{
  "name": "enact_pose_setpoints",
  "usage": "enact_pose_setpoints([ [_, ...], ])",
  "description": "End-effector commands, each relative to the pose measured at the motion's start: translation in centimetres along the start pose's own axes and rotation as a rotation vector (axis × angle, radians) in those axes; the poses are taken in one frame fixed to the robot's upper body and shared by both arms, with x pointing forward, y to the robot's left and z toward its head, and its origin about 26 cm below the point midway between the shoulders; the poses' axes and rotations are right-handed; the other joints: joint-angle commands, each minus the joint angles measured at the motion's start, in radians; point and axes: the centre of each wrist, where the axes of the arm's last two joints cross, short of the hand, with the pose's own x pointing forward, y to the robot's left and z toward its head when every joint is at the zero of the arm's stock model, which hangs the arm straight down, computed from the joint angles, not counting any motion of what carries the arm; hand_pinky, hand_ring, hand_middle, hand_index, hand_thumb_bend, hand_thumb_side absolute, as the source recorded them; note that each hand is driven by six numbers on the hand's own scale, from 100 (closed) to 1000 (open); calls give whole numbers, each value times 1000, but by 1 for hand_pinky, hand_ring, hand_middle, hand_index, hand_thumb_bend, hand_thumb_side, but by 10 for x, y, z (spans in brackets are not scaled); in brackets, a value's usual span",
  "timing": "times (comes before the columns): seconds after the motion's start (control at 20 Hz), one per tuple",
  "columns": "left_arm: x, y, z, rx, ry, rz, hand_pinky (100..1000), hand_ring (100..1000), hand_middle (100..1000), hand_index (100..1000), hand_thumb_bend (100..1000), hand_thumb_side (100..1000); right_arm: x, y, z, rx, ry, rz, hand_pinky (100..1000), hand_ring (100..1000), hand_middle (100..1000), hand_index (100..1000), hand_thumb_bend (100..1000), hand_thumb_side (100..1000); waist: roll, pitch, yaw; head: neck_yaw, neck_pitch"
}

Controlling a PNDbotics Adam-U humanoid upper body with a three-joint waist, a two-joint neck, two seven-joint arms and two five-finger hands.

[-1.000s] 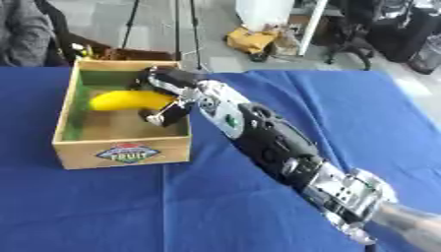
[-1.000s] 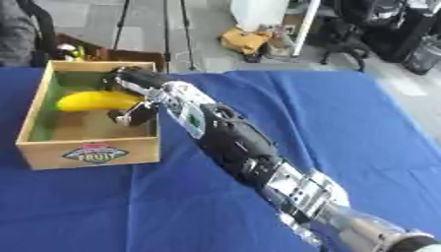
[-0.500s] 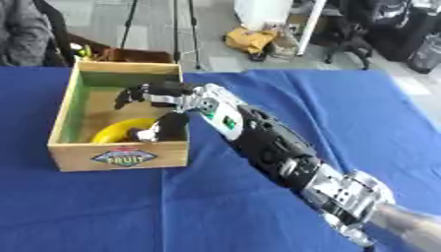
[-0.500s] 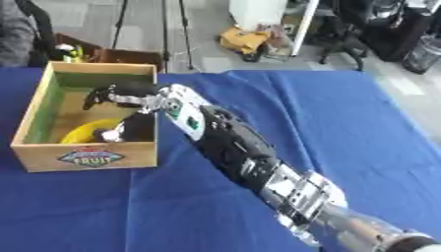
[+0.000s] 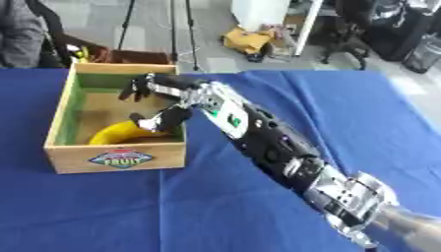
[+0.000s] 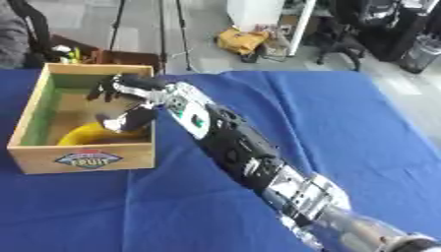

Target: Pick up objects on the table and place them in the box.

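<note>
Already one banana (image 5: 116, 134) lies inside the one wooden box (image 5: 116, 158).
Just above it the right hand (image 5: 164, 101) hangs over the box with fingers spread, holding nothing. Nothing else shows on the blue table (image 5: 258, 211), so the task looks about done.

One banana (image 5: 120, 133), one box (image 5: 114, 158).

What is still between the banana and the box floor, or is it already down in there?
Nothing visible: the banana lies on the floor inside the box, near its front wall. The right hand is open above it, fingers spread.
</note>
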Motion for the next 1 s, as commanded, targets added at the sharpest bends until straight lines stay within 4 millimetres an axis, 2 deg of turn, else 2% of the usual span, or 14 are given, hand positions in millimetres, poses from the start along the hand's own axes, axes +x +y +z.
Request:
enact_pose_setpoints([
  [0.05, 5, 3, 1, 17, -13, -20, 598, 787, 573, 605, 175, 1000, 7, -30, 12, -141, -16, -88, 756, 736, 749, 789, 100, 563, 11, -25, -15, 21, -7],
  [0.2, 4, 7, 5, 41, -5, -26, 598, 790, 577, 604, 175, 1000, 14, -41, 30, -256, -26, -272, 753, 739, 737, 764, 100, 626, 19, -31, -59, 49, -2],
  [0.4, 3, 15, 12, 93, 2, -38, 598, 792, 580, 604, 176, 1000, 26, -52, 68, -401, -32, -447, 749, 739, 727, 743, 100, 668, 32, -42, -135, 101, 1],
  [0.55, 4, 23, 18, 151, -1, -54, 599, 794, 581, 603, 177, 1000, 30, -35, 103, -527, 8, -664, 741, 729, 707, 715, 100, 757, 40, -47, -201, 155, -7],
  [0.75, 6, 34, 28, 228, 4, -79, 598, 793, 581, 602, 178, 1000, 38, -1, 140, -650, 74, -859, 739, 724, 692, 703, 100, 797, 44, -53, -272, 214, -7],
  [1.0, 4, 43, 39, 301, 17, -101, 598, 793, 581, 602, 176, 1000, 50, 35, 161, -747, 129, -968, 735, 714, 681, 691, 100, 801, 50, -59, -325, 262, 7],
])
